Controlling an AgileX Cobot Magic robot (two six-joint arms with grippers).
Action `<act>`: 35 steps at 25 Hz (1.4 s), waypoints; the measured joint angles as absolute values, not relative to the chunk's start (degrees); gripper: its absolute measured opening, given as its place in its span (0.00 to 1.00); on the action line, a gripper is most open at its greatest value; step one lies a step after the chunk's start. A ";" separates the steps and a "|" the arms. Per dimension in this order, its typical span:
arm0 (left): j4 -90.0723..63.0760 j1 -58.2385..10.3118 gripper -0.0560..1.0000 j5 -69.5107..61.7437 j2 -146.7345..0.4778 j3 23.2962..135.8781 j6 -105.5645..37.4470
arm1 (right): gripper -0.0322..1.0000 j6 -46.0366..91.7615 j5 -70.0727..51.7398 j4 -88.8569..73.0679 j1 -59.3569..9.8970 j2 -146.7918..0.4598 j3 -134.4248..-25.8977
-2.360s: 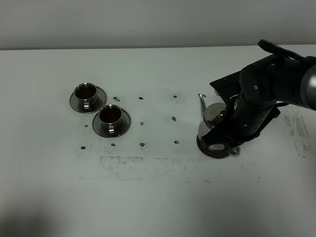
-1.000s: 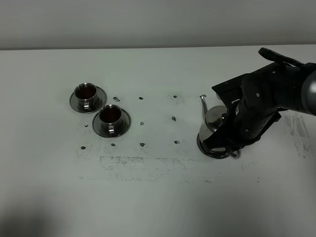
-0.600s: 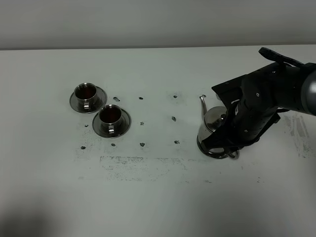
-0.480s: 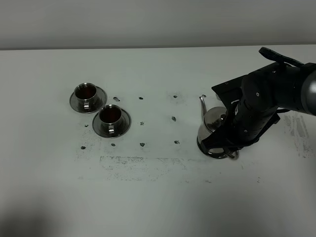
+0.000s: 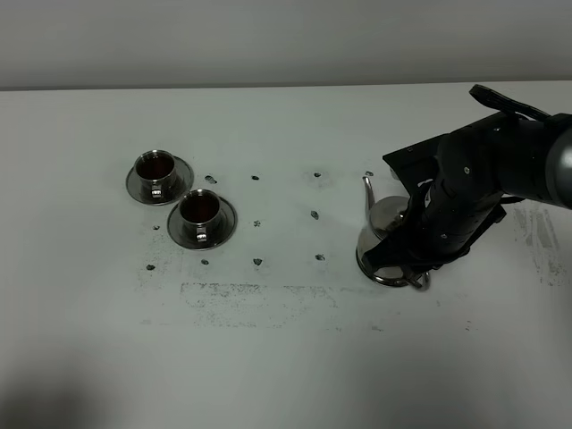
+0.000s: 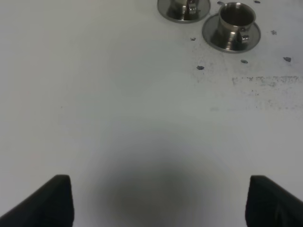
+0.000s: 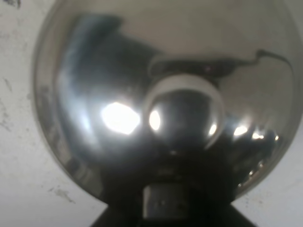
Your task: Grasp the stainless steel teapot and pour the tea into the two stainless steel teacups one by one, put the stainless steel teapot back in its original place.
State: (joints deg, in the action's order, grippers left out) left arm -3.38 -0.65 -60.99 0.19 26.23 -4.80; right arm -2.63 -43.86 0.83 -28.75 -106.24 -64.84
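Observation:
The stainless steel teapot (image 5: 382, 231) stands upright on the table at the right, its thin spout pointing to the back. My right gripper (image 5: 414, 261) is down at the pot's handle side, with the black arm covering its jaws. The right wrist view is filled by the teapot's lid (image 7: 142, 85) and round knob (image 7: 183, 113). Two stainless steel teacups (image 5: 158, 175) (image 5: 201, 218) sit on saucers at the left, each holding dark tea. The left wrist view has both teacups (image 6: 183, 7) (image 6: 233, 26) far ahead of my open, empty left gripper (image 6: 161, 203).
Small dark specks (image 5: 257, 262) and a smudged grey patch (image 5: 259, 299) mark the white table (image 5: 286, 357) between the cups and the pot. A pale wall runs along the back edge.
The right arm has shifted only slightly over the teapot, which stays on the same spot. The teacups have not moved.

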 joint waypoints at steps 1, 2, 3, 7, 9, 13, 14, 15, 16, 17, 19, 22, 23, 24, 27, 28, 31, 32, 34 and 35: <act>-3.38 -0.65 0.73 -60.99 0.19 26.23 -4.80 | 0.29 -2.63 -43.86 0.83 -28.75 -106.24 -64.84; -3.38 -0.65 0.73 -60.99 0.19 26.23 -4.80 | 0.31 -2.63 -43.80 0.83 -28.75 -106.24 -64.84; -3.38 -0.65 0.73 -60.99 0.19 26.23 -4.80 | 0.34 -2.63 -43.80 0.83 -28.75 -106.24 -64.84; -3.38 -0.65 0.73 -60.99 0.19 26.23 -4.80 | 0.40 -2.73 -43.62 0.83 -28.75 -106.24 -64.84; -3.38 -0.65 0.73 -60.99 0.19 26.23 -4.80 | 0.41 -2.73 -43.62 0.83 -28.75 -106.24 -64.84; -3.38 -0.65 0.73 -60.99 0.19 26.23 -4.80 | 0.41 -2.75 -44.17 0.83 -28.75 -105.42 -64.84; -3.38 -0.65 0.73 -60.99 0.19 26.23 -4.80 | 0.41 -2.80 -44.36 0.83 -28.75 -104.88 -64.84; -3.38 -0.65 0.73 -60.99 0.19 26.23 -4.80 | 0.41 -2.80 -44.71 0.83 -28.75 -104.29 -64.84; -3.38 -0.65 0.73 -60.99 0.19 26.23 -4.80 | 0.41 -2.80 -45.00 0.83 -28.75 -103.75 -64.84; -3.38 -0.65 0.73 -60.99 0.19 26.23 -4.80 | 0.41 -2.80 -45.30 0.83 -28.75 -103.08 -64.84; -3.38 -0.65 0.73 -60.99 0.19 26.23 -4.80 | 0.41 -2.80 -45.75 0.83 -28.75 -101.41 -64.84; -3.38 -0.65 0.73 -60.99 0.19 26.23 -4.80 | 0.41 -2.80 -46.67 0.83 -28.75 -97.81 -64.84; -3.38 -0.65 0.73 -60.99 0.19 26.23 -4.80 | 0.41 -2.80 -47.19 0.83 -28.75 -96.35 -64.84; -3.38 -0.65 0.73 -60.99 0.19 26.23 -4.80 | 0.41 -2.80 -47.81 0.83 -28.75 -95.09 -64.78; -3.38 -0.65 0.73 -60.99 0.19 26.23 -4.80 | 0.41 -2.87 -48.23 0.61 -27.97 -90.32 -63.15; -3.38 -0.65 0.73 -60.99 0.19 26.23 -4.80 | 0.41 -3.25 -48.17 0.54 -27.07 -88.32 -62.22; -3.38 -0.65 0.73 -60.99 0.19 26.23 -4.80 | 0.41 -4.53 -48.17 0.75 -24.09 -81.97 -58.10; -3.38 -0.65 0.73 -60.99 0.19 26.23 -4.80 | 0.41 -4.54 -48.28 0.75 -22.98 -79.23 -56.79; -3.38 -0.65 0.73 -60.99 0.19 26.23 -4.80 | 0.41 -4.74 -49.00 0.80 -20.99 -75.41 -54.81; -3.38 -0.65 0.73 -60.99 0.19 26.23 -4.80 | 0.41 -4.88 -49.63 0.79 -19.94 -73.19 -54.16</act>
